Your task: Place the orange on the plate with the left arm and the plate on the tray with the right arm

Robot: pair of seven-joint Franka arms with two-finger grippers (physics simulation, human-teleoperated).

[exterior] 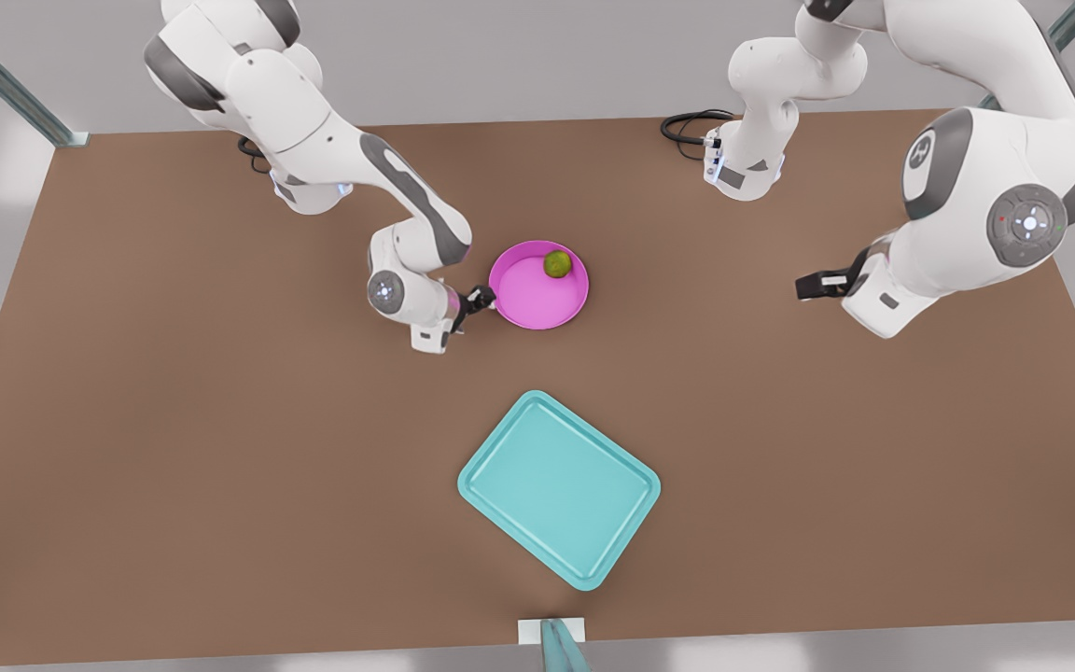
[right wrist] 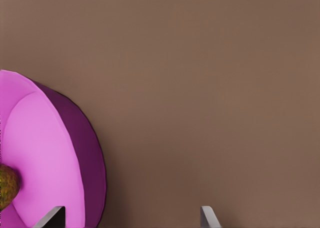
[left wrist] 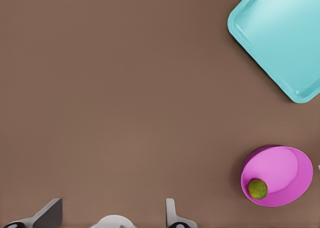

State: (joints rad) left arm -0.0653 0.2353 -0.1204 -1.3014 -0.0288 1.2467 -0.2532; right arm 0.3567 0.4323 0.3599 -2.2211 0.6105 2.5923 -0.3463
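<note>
The orange (exterior: 556, 263) (left wrist: 257, 188) (right wrist: 7, 185) lies inside the magenta plate (exterior: 537, 303) (left wrist: 287, 168) (right wrist: 45, 148), close to its far rim. The turquoise tray (exterior: 558, 487) (left wrist: 285, 32) rests flat on the table, nearer the front edge than the plate. My right gripper (exterior: 479, 301) (right wrist: 130, 218) is low at the plate's rim on the front view's left. It is open, and the plate's outer wall stands between its fingers. My left gripper (exterior: 806, 287) (left wrist: 111, 215) waits open and holding nothing above bare table on the front view's right.
The brown table (exterior: 220, 467) has open surface all around the tray and plate. A black cable (exterior: 687, 126) loops at the back by an arm base. Metal posts stand at the back corners, and a small bracket (exterior: 551, 633) sits at the front edge.
</note>
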